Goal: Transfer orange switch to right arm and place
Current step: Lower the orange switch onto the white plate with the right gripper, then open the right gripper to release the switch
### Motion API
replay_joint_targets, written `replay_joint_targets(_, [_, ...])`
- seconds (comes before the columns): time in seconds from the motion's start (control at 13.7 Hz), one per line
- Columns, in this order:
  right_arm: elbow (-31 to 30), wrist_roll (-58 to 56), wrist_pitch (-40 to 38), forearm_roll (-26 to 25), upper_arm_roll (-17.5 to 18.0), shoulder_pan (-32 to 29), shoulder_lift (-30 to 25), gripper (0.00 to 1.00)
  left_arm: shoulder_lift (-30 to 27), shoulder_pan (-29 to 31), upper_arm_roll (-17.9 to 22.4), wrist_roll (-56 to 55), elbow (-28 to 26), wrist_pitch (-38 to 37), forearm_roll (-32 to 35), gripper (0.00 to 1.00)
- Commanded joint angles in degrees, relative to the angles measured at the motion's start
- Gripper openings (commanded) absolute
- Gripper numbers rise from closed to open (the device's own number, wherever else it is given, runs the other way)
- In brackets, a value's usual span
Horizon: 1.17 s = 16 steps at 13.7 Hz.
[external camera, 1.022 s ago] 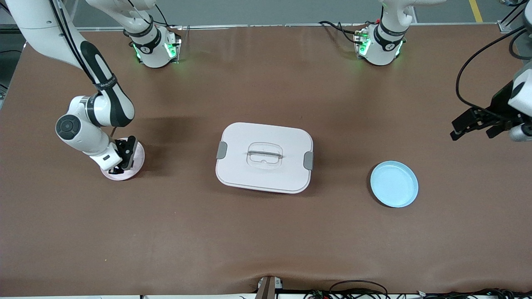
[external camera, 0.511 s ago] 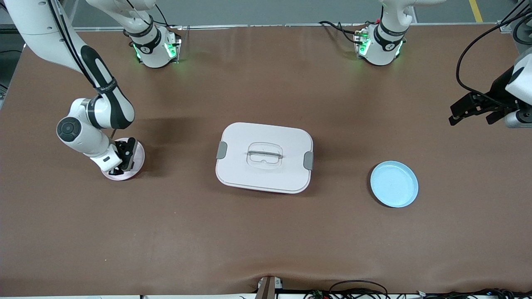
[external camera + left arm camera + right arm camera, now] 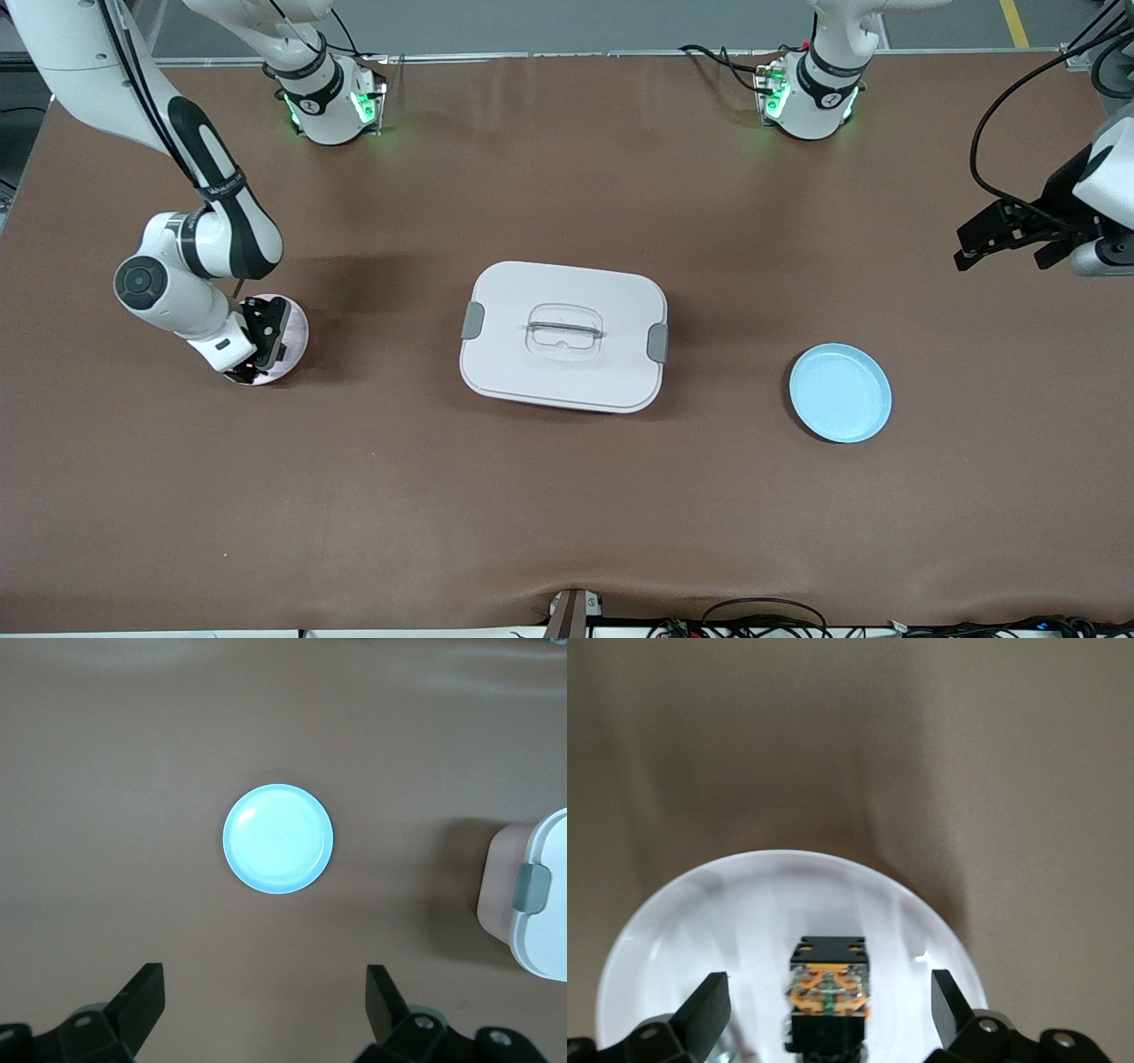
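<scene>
The orange switch, a small black block with an orange middle, stands on a small whitish plate toward the right arm's end of the table. My right gripper is low over that plate and open. Its fingers stand on either side of the switch with gaps between, not touching it. In the front view the gripper hides the switch. My left gripper hangs open and empty over the left arm's end of the table.
A white lidded box with grey latches and a clear handle sits mid-table. A light blue plate lies bare between the box and the left arm's end, nearer the front camera. Cables run along the front edge.
My right gripper has opened and let go of the switch, which now rests on the whitish plate. The left gripper has moved a little toward the far edge of the table.
</scene>
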Motion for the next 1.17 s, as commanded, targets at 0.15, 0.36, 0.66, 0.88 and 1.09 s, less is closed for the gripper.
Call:
replay_joint_targets(0.15, [0.12,20.60,-10.95,-0.65,0.95,4.08,-6.29,1.00,0.73,0.10,-0.14,1.21,1.77,-1.26,1.24,1.00])
replay_joint_targets(0.36, [0.81,33.02,-14.65,-1.18,0.94,6.74,-8.06,1.00,0.73,0.19,-0.14,1.13,1.77,-1.26,1.24,1.00])
replay_joint_targets(0.66, [7.39,46.97,-26.50,-0.65,0.94,6.65,-8.76,1.00,0.81,0.27,-0.14,0.07,1.68,-1.35,1.06,1.00])
replay_joint_targets(0.88, [12.22,55.01,-35.64,0.48,1.03,6.74,-10.25,1.00,0.81,0.27,-0.14,0.24,1.77,-1.35,1.07,1.00])
replay_joint_targets(1.09, [19.00,56.94,-46.27,3.65,0.59,6.12,-10.25,1.00,0.81,0.71,-0.14,0.69,1.77,-1.35,0.72,1.00])
